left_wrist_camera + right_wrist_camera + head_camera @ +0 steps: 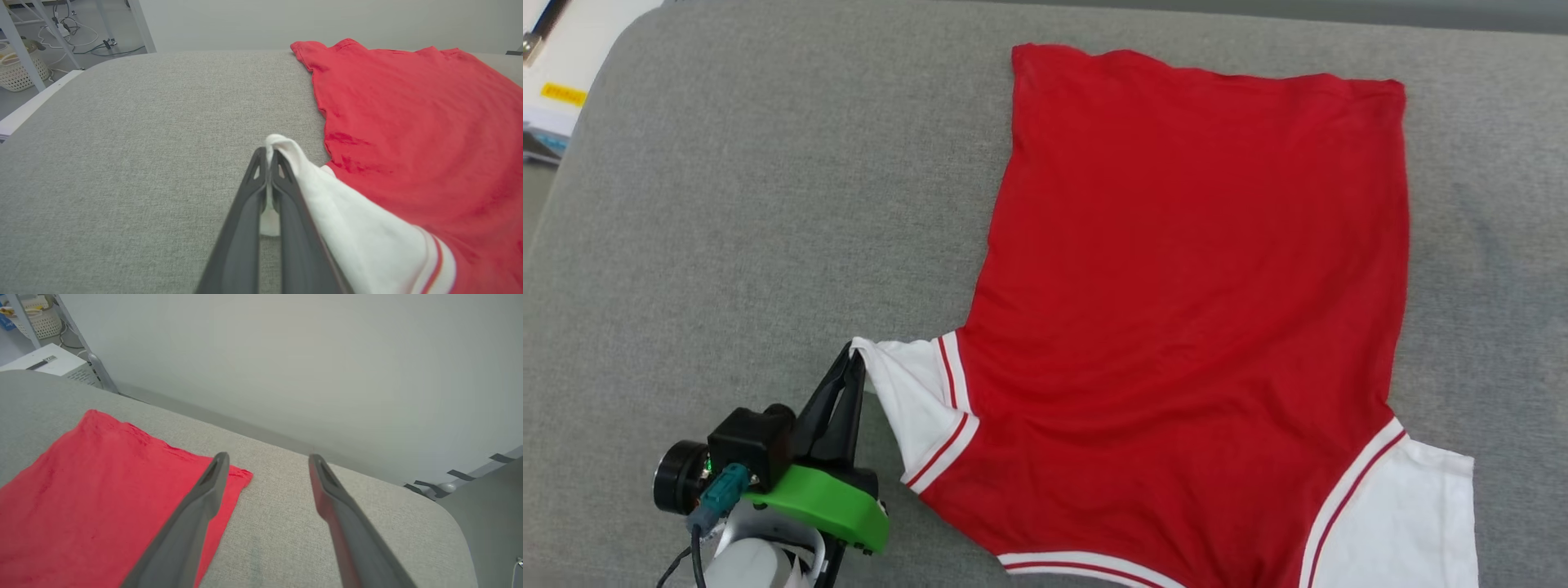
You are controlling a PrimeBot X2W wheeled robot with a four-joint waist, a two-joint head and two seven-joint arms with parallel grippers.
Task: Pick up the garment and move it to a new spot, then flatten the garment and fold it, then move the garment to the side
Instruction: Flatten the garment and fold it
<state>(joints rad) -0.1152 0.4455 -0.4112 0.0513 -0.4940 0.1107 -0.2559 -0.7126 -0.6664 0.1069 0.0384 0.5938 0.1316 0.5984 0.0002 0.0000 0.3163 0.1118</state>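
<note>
The garment (1192, 310), a red jersey with white sleeves and striped trim, lies spread flat on the grey cushioned surface (752, 212), plain red side up, hem toward the far edge. My left gripper (856, 353) is shut on the tip of the near-left white sleeve (907, 400), pulling it outward. In the left wrist view the white sleeve (351, 220) bunches between and over the closed fingers (245, 216) of the left gripper (267, 153). My right gripper (267, 457) hangs open well short of the garment's far right hem corner (237, 475), holding nothing.
The grey surface has rounded corners and drops off at the far edge. A white table edge (564, 73) stands beyond its left corner. A woven basket (18, 69) and cables lie on the floor past the left side. A pale wall (286, 355) rises behind.
</note>
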